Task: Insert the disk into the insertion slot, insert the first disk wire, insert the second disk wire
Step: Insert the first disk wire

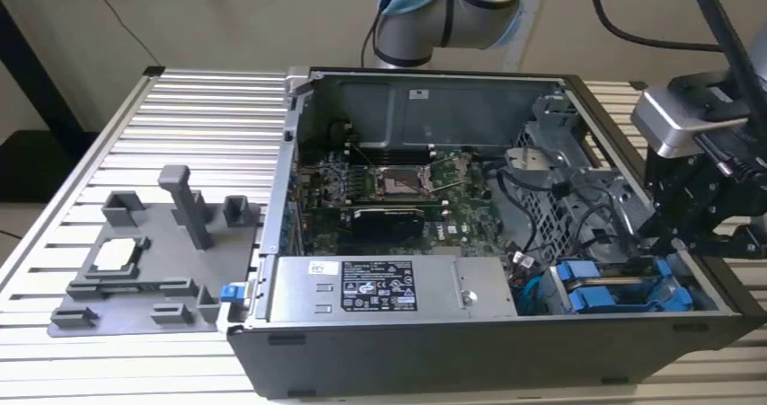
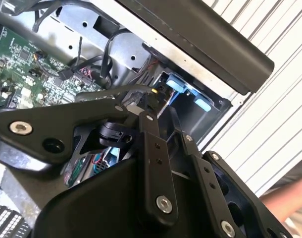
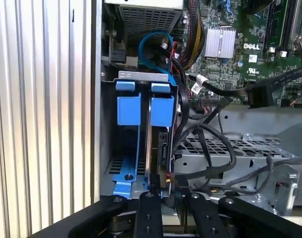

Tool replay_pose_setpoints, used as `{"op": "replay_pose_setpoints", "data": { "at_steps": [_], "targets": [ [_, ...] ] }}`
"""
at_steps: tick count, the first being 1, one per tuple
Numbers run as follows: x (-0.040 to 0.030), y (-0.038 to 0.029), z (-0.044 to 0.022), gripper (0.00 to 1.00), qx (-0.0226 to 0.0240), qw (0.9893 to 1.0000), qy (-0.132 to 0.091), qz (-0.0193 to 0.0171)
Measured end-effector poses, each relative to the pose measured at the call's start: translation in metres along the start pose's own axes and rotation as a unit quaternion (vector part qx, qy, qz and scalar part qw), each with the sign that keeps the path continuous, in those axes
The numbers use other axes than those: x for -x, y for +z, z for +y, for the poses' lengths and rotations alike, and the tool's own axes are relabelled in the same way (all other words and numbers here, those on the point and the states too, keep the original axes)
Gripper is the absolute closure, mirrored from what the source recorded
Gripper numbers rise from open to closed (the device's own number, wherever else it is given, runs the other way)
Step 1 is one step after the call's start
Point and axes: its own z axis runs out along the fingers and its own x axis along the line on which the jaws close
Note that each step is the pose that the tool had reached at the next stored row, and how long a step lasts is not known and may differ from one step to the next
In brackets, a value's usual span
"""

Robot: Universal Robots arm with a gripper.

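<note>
The disk [image 3: 159,148] stands on edge in the insertion slot [image 3: 141,75] of the open computer case, clipped in its blue carrier [image 3: 162,111]. In the exterior view its blue carrier [image 1: 585,275] is the farther of two in the bay. My gripper [image 3: 167,186] is at the disk's connector end, fingers drawn together on a small connector of a black disk wire [image 3: 205,171]. In the second wrist view the gripper [image 2: 143,101] reaches into the bay beside the blue tabs [image 2: 176,85]. In the exterior view the gripper [image 1: 665,248] hangs over the bay's right end.
A second blue carrier [image 3: 128,109] sits beside the disk, closer to the case wall [image 3: 96,124]. Loose black cables [image 3: 225,153] and a blue cable [image 3: 153,42] crowd the bay. A grey fixture plate [image 1: 144,261] lies at the exterior view's left. A person's hand [image 2: 289,198] is at the table's side.
</note>
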Motion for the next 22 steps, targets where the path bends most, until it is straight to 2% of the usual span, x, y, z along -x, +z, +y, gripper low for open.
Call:
{"op": "replay_pose_setpoints", "data": {
  "at_steps": [4,6,14,22],
  "targets": [
    [0.0011,-0.0150,-0.0018,0.73,0.0000,1.0000,0.000,0.0001],
    [0.0013,-0.0184,-0.0022,0.73,0.0000,1.0000,0.000,0.0001],
    [0.0028,-0.0188,-0.0023,0.73,0.0000,1.0000,0.000,0.0005],
    [0.0235,-0.0170,-0.0031,0.73,0.0000,1.0000,0.001,0.0003]
  ]
}}
